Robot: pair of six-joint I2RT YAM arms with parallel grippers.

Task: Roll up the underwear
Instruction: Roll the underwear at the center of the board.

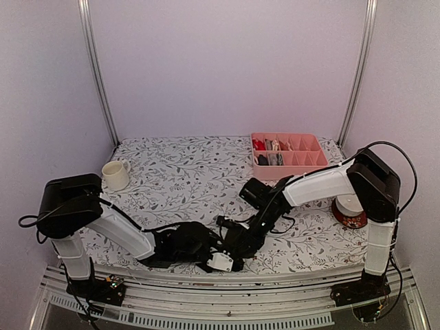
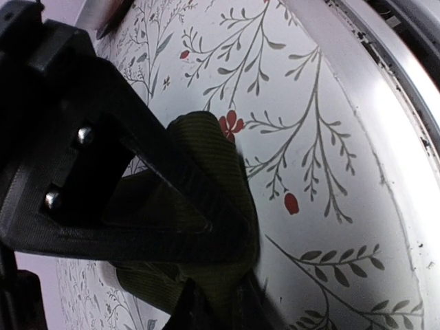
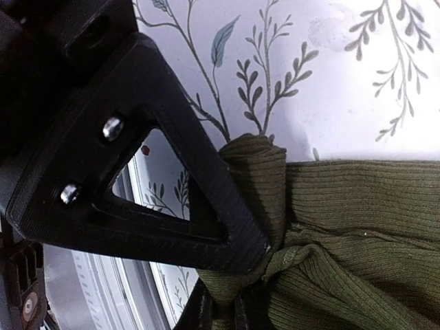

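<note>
I read the left gripper (image 2: 230, 282) clamped on the olive underwear (image 3: 357, 220) near the front of the table (image 2: 330, 103). The right gripper (image 3: 240, 285) pinches a bunched corner, jaws narrow.

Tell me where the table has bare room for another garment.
Free: the middle of the table, between the cup and the pink divided tray. Crowded: the near edge, where the left gripper and right gripper pinch the olive underwear, and the right side by the bowl.
</note>
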